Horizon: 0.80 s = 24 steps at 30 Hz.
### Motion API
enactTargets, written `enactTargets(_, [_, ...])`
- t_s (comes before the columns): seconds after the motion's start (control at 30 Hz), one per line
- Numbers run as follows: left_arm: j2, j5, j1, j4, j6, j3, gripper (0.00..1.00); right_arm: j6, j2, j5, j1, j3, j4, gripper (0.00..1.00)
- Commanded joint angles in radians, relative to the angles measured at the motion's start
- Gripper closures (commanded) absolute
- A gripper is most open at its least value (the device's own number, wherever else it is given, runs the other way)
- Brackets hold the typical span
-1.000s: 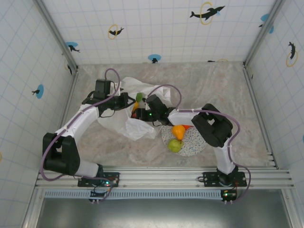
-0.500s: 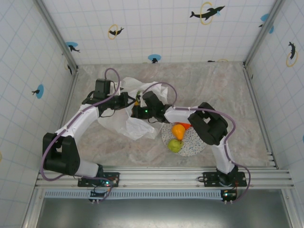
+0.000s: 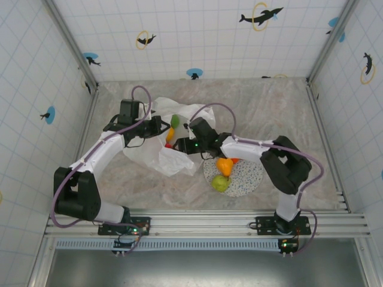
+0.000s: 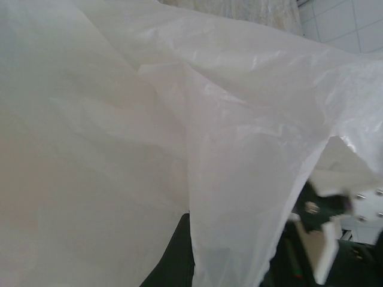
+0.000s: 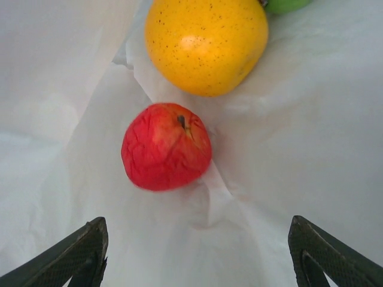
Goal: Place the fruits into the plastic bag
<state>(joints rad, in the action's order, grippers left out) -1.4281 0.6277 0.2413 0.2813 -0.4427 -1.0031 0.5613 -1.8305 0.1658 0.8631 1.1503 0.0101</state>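
The plastic bag [image 3: 160, 159] lies crinkled and white left of centre, its mouth facing right. My left gripper [image 3: 157, 127] is shut on the bag's upper edge; in the left wrist view the film [image 4: 119, 119] drapes over one dark finger [image 4: 177, 258]. My right gripper [image 3: 181, 144] stands open at the bag's mouth. Just beyond its spread fingertips [image 5: 90, 248] a wrinkled red apple [image 5: 166, 146] lies loose on the bag's inside [image 5: 311, 119], with a yellow fruit [image 5: 206, 45] and a green one [image 5: 287, 5] behind it. An orange fruit [image 3: 225, 165] and a green pear [image 3: 221, 183] sit on the plate.
The speckled round plate [image 3: 246, 177] lies right of the bag, under the right forearm, with a small red-orange piece [image 3: 234, 159] at its far rim. Tiled walls enclose the marbled table [image 3: 275, 107] on three sides. The arm bases stand on a rail along the near edge.
The right gripper pushed left into the bag's mouth, then drew back to the right, and its elbow swung right. The left arm and the bag's held edge stayed put.
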Motion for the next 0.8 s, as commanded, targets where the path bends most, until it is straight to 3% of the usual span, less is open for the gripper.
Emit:
enactTargets(0.0, [-0.001,-0.011,-0.005,-0.01,0.027,-0.005,1.0,-0.098,0.093,-0.078,0.005,-0.043,-0.112,0.2])
enactTargets(0.47, [-0.014,0.01,-0.004,-0.038,0.031,0.018,1.0,-0.154,0.463,-0.162,-0.001,-0.227,-0.278,0.18])
enactTargets(0.63, [-0.015,0.019,-0.004,-0.049,0.031,0.018,1.0,-0.131,0.538,-0.287,-0.002,-0.248,-0.418,0.17])
enactTargets(0.77, [-0.015,0.021,-0.004,-0.047,0.035,0.018,1.0,-0.13,0.608,-0.277,0.008,-0.279,-0.505,0.16])
